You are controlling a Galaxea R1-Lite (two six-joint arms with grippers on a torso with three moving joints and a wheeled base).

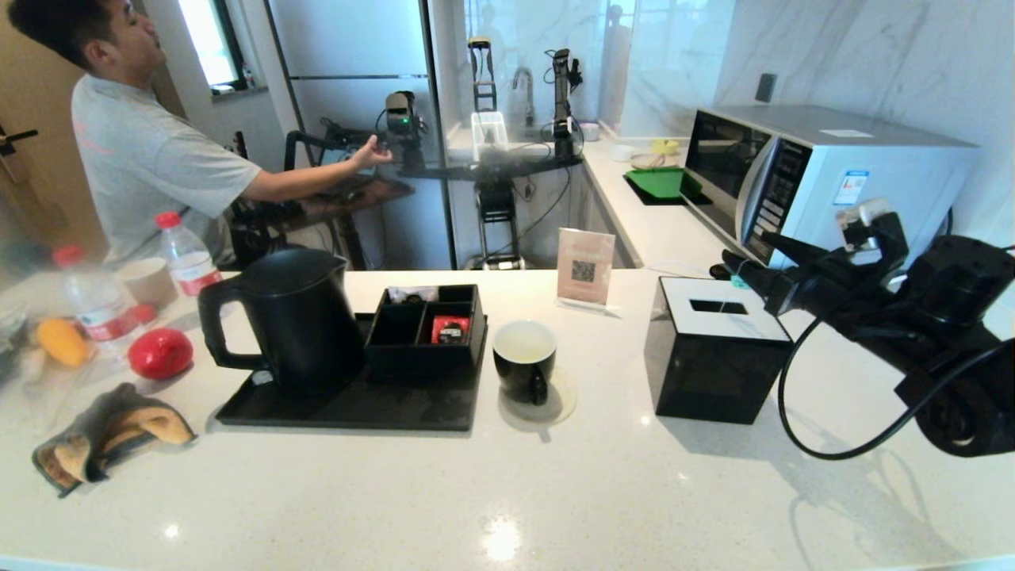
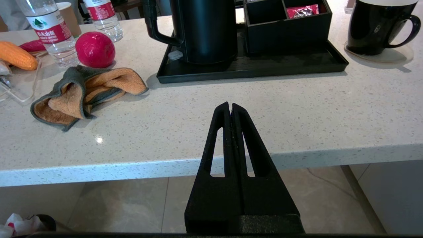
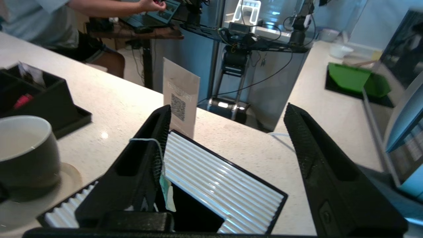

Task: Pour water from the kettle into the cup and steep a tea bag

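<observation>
The black kettle (image 1: 293,317) (image 2: 205,29) stands upright on a black tray (image 1: 349,404). To the tray's right, the black cup (image 1: 525,357) (image 2: 376,26) (image 3: 23,155) sits on a coaster, its white inside showing pale liquid. My right gripper (image 1: 745,247) (image 3: 228,109) is open above a black box with a slotted white lid (image 1: 714,349) (image 3: 214,178). The tea bag's white string (image 3: 148,140) drapes over one finger and its small tag (image 3: 167,193) hangs beside that finger; the bag itself is hidden. My left gripper (image 2: 230,106) is shut on nothing, low at the counter's front edge.
A black organizer (image 1: 428,325) on the tray holds a red packet (image 1: 450,329). At the left are water bottles (image 1: 186,254), a paper cup (image 1: 147,281), a red ball (image 1: 160,353), corn (image 1: 62,341) and a cloth (image 1: 111,436). A QR sign (image 1: 585,266), microwave (image 1: 817,182) and person (image 1: 151,151) lie beyond.
</observation>
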